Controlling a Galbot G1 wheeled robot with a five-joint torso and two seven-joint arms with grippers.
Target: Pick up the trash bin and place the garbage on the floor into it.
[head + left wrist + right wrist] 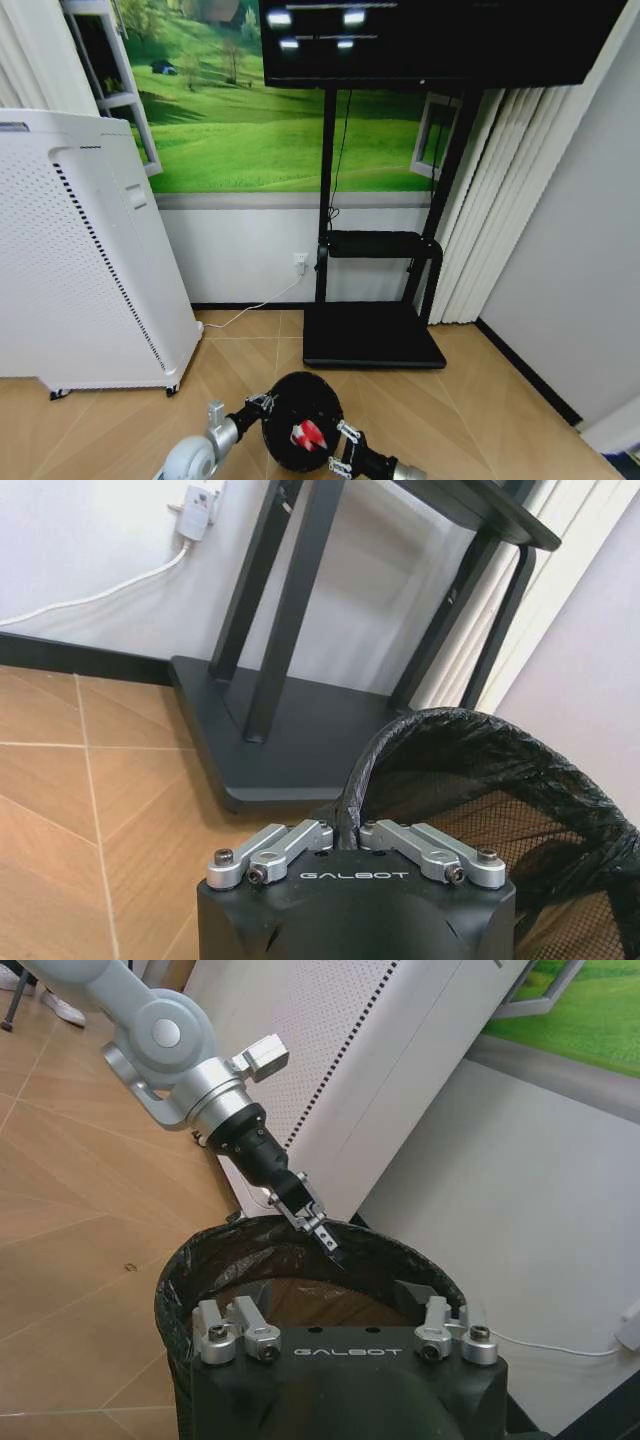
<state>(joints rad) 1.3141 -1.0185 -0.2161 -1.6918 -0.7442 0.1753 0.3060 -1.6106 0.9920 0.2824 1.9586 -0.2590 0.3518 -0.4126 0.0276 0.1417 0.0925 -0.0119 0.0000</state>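
So you've got the trash bin [300, 420] hanging from the left arm, low in front of the robot and apparently clear of the floor [480, 400], just this side of the black TV stand base [372, 335]. The left gripper [266, 403] is on the rim at the robot's left, fingers pinched shut on the rim and liner edge; you can see that clearly in the right wrist view [322, 1232]. The right gripper [343, 452] sits over the opposite rim, but its fingers are open, not clamped on it; its camera looks straight down into the bin mouth.

The left grip alone holds it now: a light, floppy mesh bin with a loose bag.

There's already a red-and-white scrap [307, 435] lying inside. White air purifier [90, 260] stands well off to the left, not in the way.
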